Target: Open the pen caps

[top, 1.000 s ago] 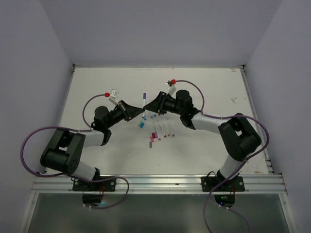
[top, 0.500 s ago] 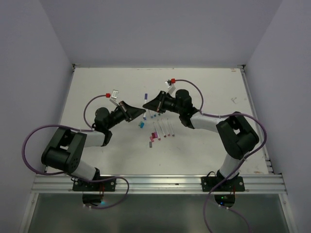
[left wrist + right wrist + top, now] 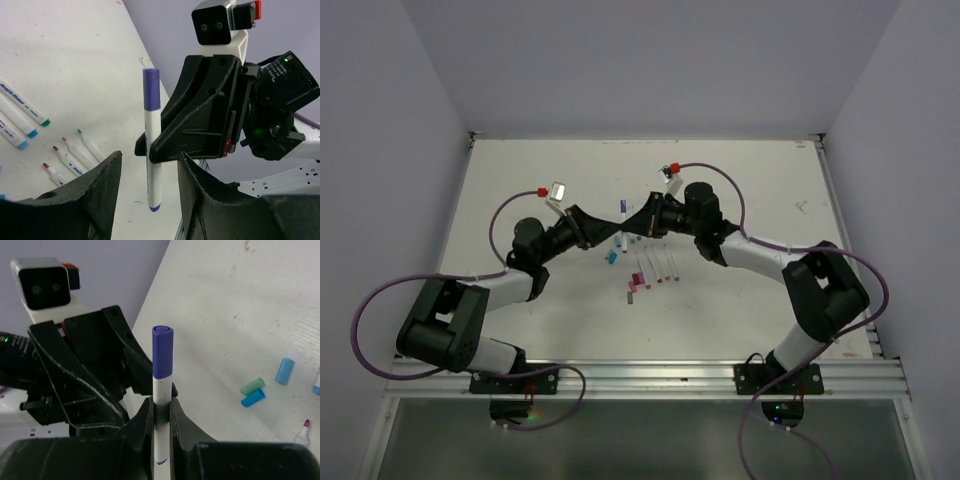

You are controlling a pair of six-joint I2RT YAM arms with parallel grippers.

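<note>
Pen barrel [image 3: 161, 390] partly hidden between right fingers [image 3: 141, 427]

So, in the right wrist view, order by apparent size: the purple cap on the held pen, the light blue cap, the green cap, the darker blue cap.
1. purple cap on the pen: largest, but nearest the camera.
2. light blue cap.
3. green cap and darker blue cap: look alike.

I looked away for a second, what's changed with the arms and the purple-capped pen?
The right gripper closed on the barrel of the purple-capped pen, and the left gripper let go: its jaws now stand open either side of the pen's lower end. The pen hardly moved and stays upright, purple cap still on. The loose caps and pens on the table lie unchanged.
</note>
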